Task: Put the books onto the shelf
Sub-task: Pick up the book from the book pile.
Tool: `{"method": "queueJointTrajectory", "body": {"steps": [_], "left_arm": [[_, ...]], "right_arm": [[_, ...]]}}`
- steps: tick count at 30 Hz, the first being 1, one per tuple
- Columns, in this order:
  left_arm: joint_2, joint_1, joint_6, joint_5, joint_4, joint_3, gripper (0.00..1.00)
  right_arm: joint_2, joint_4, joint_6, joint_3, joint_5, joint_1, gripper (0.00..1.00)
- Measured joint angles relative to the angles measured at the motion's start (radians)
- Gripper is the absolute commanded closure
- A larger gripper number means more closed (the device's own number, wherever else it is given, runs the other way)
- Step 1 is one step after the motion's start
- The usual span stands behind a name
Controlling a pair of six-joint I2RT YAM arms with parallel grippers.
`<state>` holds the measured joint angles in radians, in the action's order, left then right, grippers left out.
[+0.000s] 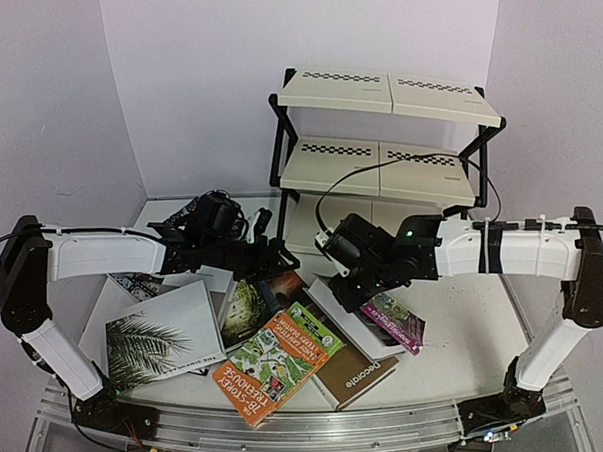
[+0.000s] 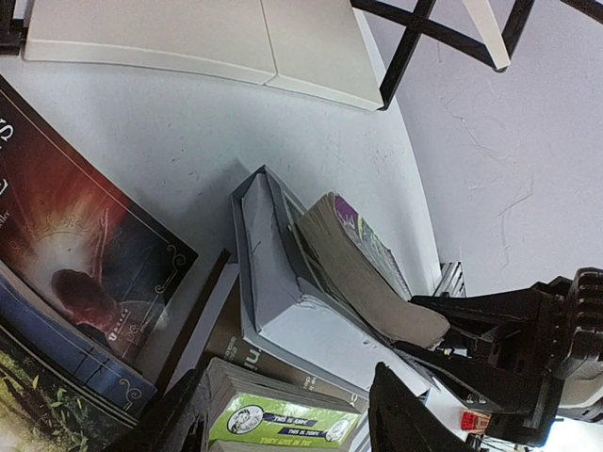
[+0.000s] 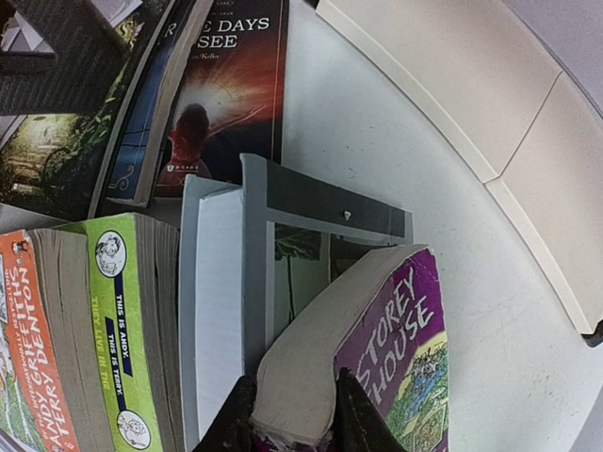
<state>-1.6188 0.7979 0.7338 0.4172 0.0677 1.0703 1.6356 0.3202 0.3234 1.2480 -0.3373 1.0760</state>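
Right hand is clamped on the purple paperback, jaws pinching the page block at one corner. The book hangs tilted, cover up, over the grey-white book directly beneath the hand. We can't tell whether its far end touches that book. We read the corner pinch as the only grip a flat stack offers, since just the overhanging edge is reachable. Our worry is that a thin pinch on a floppy paperback may let it sag or pivot in transit. The shelf stands ahead of the right hand across a strip of bare counter. No book sits on the tiers we can see, so we judge the task barely started and this the lift before a carry. Left hand hovers with fingers apart and nothing gripped, above the pile beside the right hand. It's probably parked clear of the lift. The readable text:
- Purple cover: "STOREY" and "HOUSE".
- Green paperback, just beside the right hand past the grey-white book: "THIS IS ANDY" and "THIS IS TERRY" on the cover.
- Orange paperback, touching the green one on its far side: "ANDY GRIFFITHS" and "TERRY DENTON". The top view adds "STOREY TREEHOUSE".
- Dark novel, ahead of the hand: only "DAYS" and "SEE" legible.
- Brown book, behind the right hand toward the bases: "Decorate".
- Palm-leaf book, behind the left hand: no writing we can read.
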Motion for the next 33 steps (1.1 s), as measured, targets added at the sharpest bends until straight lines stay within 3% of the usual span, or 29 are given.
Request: {"method": "queueJointTrajectory", "body": {"steps": [8, 15, 18, 24, 27, 30, 33], "left_arm": [[-0.054, 0.009, 0.0, 0.02, -0.018, 0.039, 0.4], [-0.172, 0.042, 0.003, 0.025, -0.046, 0.1, 0.25], [-0.209, 0.043, 0.004, 0.025, -0.052, 0.127, 0.27], [-0.245, 0.043, 0.008, 0.028, -0.063, 0.163, 0.48], [-0.261, 0.043, 0.011, 0.033, -0.078, 0.174, 0.52], [-0.275, 0.043, 0.011, 0.036, -0.081, 0.18, 0.5], [-0.282, 0.043, 0.011, 0.035, -0.079, 0.185, 0.39]], "right_arm": [[0.0, 0.011, 0.013, 0.023, -0.022, -0.001, 0.86], [-0.01, 0.014, 0.021, 0.029, -0.041, -0.004, 0.91], [-0.016, 0.015, 0.021, 0.029, -0.042, -0.004, 0.92], [-0.043, 0.017, 0.022, 0.029, -0.076, -0.004, 0.96], [-0.076, 0.017, 0.02, 0.029, -0.111, -0.004, 0.97], [-0.127, 0.02, 0.013, 0.029, -0.145, -0.005, 0.98], [-0.178, 0.026, -0.002, 0.038, -0.175, -0.011, 1.0]]}}
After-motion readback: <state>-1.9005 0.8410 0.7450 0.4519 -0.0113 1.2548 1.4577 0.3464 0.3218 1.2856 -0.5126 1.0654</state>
